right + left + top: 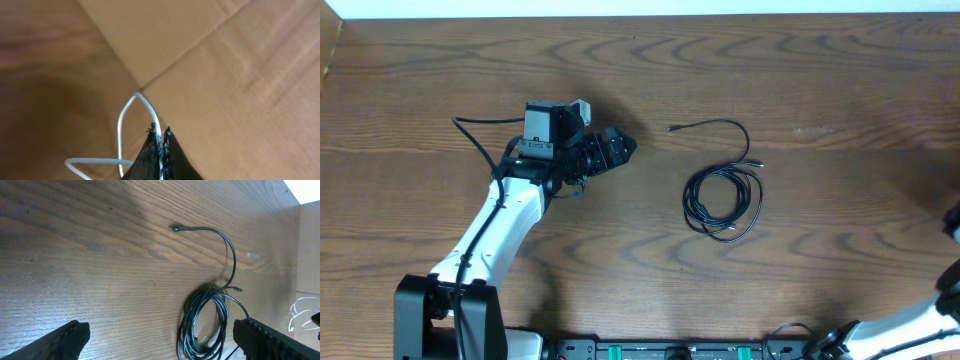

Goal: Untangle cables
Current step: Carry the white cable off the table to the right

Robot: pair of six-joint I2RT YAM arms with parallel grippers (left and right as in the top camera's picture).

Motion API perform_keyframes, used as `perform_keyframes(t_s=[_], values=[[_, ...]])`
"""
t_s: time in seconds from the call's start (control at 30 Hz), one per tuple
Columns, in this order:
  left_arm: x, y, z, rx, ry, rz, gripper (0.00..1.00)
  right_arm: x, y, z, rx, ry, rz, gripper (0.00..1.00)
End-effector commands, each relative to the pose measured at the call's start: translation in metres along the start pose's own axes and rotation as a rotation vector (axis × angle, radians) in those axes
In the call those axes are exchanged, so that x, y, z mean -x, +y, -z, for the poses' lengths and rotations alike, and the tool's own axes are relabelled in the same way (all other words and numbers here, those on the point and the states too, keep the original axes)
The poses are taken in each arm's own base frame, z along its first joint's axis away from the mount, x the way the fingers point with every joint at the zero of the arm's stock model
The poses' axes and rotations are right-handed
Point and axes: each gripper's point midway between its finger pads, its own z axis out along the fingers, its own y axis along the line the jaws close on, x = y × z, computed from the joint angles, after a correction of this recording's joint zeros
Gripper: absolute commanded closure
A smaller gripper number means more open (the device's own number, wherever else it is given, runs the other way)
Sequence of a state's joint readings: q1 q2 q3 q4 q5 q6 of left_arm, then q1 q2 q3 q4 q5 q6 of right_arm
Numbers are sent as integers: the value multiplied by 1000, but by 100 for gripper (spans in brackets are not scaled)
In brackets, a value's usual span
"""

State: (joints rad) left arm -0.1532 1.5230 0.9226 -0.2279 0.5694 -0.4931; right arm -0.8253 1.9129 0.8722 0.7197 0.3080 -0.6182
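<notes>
Just right of the desk's (440,60) middle, about midway between near and far edges: black cable (722,200) in a loose coil of several turns, flat on the wood. One tail leaves the coil, arcs toward the far edge, and ends in a small plug (672,128) lying apart from the coil. A second plug (238,288) sits right at the coil's far side, just beside the turns.

My left hand (615,148) is spread wide and holds nothing. It's over the middle of the desk, pointing at the coil, clear of it. In the left wrist view both fingers (65,340) frame the bottom corners, with the coil ahead between them.

My right hand (160,145) is pinched tight on the white cord (125,120). The cord runs up between the fingertips and loops out to one side. Brown cardboard (225,60) with a crease lies under it, next to the wood. Left wrist view shows the same white cord (300,311) past the desk's right edge, well apart from the black coil. Overhead barely catches this hand, so can't place it better.
</notes>
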Motion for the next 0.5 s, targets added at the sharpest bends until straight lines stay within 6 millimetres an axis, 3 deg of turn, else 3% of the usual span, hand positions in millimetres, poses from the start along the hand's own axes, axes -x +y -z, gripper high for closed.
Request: perform_keyframes(t_s=[0.0,0.07,0.1,0.17,0.2,0.37,0.47], values=[[6,-4,5,-3,-22,-18,1,5,-12,-20,-23,1,43,99],[6,-4,5,-4,-22,-19,1,4,-8,-25,-4,9,14,92],[6,-4,5,-3,-22,-18,1,5,1,-25,41,7,-65,76],[6,-4,5,-3,-22,-18,1,9,10,-23,90,8,-153,58],[6,-4,5,-3,-22,-18,1,14,21,-19,134,8,-177,39],[6,-3,5,-3,-22,-18,1,24,32,-5,175,28,-162,3],[6,-4,5,-3,-22,-18,1,35,27,6,191,27,-189,1]])
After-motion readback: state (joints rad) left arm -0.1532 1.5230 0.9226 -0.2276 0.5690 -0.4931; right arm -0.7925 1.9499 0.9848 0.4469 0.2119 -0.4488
